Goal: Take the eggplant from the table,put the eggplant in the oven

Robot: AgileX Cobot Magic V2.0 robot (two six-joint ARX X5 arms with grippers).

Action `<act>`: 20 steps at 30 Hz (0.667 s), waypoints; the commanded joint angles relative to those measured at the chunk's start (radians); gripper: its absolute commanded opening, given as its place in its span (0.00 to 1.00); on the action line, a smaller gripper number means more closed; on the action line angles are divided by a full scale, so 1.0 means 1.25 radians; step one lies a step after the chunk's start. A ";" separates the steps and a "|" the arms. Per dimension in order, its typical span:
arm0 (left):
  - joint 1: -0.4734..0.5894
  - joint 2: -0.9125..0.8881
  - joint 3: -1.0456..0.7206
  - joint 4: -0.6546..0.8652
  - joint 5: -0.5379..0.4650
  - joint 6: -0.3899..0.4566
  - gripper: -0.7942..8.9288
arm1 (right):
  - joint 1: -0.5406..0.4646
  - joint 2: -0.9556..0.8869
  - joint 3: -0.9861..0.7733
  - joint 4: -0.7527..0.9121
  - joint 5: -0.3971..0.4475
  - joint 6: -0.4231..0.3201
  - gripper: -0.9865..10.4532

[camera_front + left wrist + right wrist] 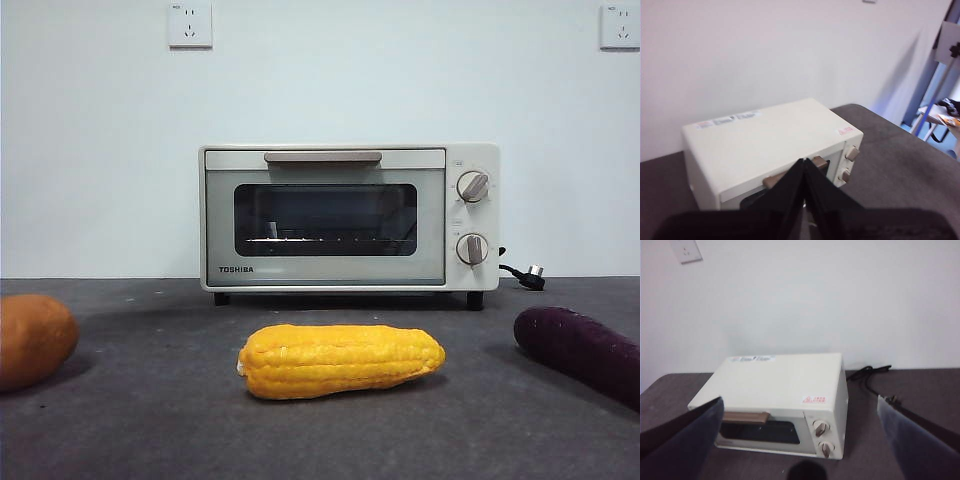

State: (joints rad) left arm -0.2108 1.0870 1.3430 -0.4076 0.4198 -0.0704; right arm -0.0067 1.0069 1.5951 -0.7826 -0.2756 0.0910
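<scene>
The eggplant [580, 350], dark purple and smooth, lies on the grey table [150, 440] at the front right, partly cut off by the picture's edge. Behind the vegetables stands the cream oven [340, 215] with its glass door closed. Neither gripper shows in the front view. My left gripper [804, 162] is shut with nothing in it, high above and in front of the oven [765, 145]. My right gripper [800, 399] is open wide and empty, also raised, looking down on the oven [780, 380]. The eggplant is out of both wrist views.
A yellow corn cob [340, 360] lies in front of the oven door. A round orange-brown potato [35, 340] sits at the front left. The oven's black power cord [870, 372] and plug [530, 275] trail off to its right near the wall.
</scene>
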 commanded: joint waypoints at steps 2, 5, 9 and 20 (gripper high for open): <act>-0.013 0.038 0.009 0.035 0.006 0.012 0.08 | 0.001 0.010 0.004 -0.016 -0.027 0.009 0.64; -0.027 0.090 0.033 0.033 0.006 0.013 0.08 | 0.001 0.021 0.004 -0.045 -0.037 0.007 0.64; -0.052 0.182 0.094 0.022 0.034 0.023 0.08 | 0.001 0.040 0.004 -0.071 -0.048 -0.006 0.64; -0.128 0.444 0.266 -0.033 0.027 0.123 0.08 | 0.001 0.073 0.004 -0.086 -0.061 -0.014 0.64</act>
State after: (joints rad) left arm -0.3710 1.6180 1.6749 -0.4435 0.4580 0.0444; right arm -0.0067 1.0946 1.5955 -0.8959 -0.3485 0.0834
